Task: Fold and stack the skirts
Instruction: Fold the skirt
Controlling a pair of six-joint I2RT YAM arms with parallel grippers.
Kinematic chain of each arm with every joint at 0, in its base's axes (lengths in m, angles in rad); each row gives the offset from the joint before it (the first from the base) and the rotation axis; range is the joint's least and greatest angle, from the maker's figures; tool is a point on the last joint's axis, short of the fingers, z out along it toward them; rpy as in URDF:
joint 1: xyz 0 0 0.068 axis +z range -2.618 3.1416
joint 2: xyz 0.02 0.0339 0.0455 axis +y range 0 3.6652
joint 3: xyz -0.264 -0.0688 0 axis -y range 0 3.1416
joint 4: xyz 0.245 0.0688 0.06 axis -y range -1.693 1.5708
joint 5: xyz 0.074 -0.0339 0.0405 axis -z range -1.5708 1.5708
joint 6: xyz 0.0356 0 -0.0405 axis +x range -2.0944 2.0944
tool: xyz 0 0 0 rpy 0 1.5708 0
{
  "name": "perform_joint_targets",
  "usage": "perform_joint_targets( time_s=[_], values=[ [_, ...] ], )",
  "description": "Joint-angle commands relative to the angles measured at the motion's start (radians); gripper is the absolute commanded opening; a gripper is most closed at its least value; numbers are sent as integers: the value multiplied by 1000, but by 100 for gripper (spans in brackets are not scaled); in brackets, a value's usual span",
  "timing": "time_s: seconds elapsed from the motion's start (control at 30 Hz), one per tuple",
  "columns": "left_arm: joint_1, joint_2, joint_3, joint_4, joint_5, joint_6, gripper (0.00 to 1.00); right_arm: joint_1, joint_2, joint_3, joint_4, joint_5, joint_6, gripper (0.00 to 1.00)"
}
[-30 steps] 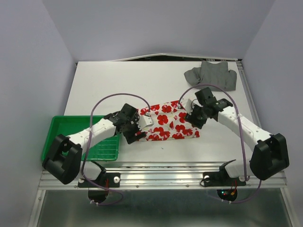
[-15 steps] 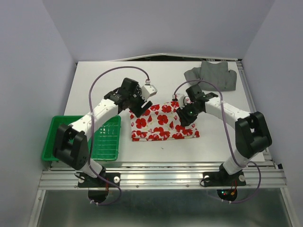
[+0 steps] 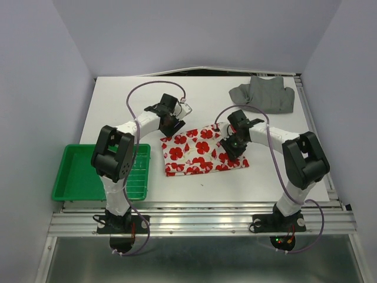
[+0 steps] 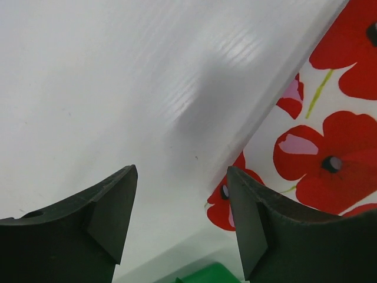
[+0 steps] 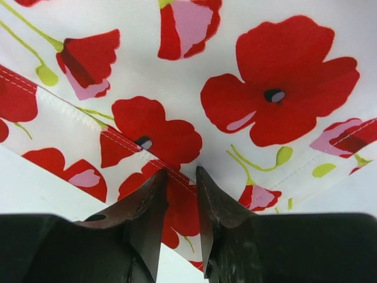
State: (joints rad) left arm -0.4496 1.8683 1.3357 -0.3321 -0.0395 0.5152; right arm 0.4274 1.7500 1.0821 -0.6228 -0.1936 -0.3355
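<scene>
A white tabletop [image 3: 206,100] sits inside a small booth. The back wall [image 3: 200,35], the left wall [image 3: 35,106] and the right wall [image 3: 347,88] are plain and pale, a soft blue-purple color. A thin dark gap [image 3: 194,72] runs where the tabletop meets the back wall. A shiny metal rail [image 3: 200,215] runs along the near edge. Below it is a dull grey floor [image 3: 206,259]. The light is soft and even, with only faint shadows.
</scene>
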Motion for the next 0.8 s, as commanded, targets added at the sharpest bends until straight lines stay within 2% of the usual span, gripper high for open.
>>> perform_joint_targets(
  time_s=[0.0,0.17,0.27,0.4,0.5,0.63,0.77],
  values=[
    [-1,37,26,-15,-65,63,73,-15,83,19,90,153,-109,33],
    [-8,55,-41,-2,-47,103,68,-45,117,42,155,250,-229,32],
    [-35,-18,-124,-8,67,154,66,-58,150,76,213,276,-293,35],
    [-104,-132,-254,2,139,192,65,-67,177,71,322,341,-367,35],
    [-162,-216,-343,-7,226,174,65,-88,203,104,414,365,-376,37],
    [-221,-313,-394,-18,325,120,65,-99,177,202,431,355,-323,40],
    [-209,-368,-408,-27,334,59,65,-99,83,236,396,268,-252,43]
  ],
)
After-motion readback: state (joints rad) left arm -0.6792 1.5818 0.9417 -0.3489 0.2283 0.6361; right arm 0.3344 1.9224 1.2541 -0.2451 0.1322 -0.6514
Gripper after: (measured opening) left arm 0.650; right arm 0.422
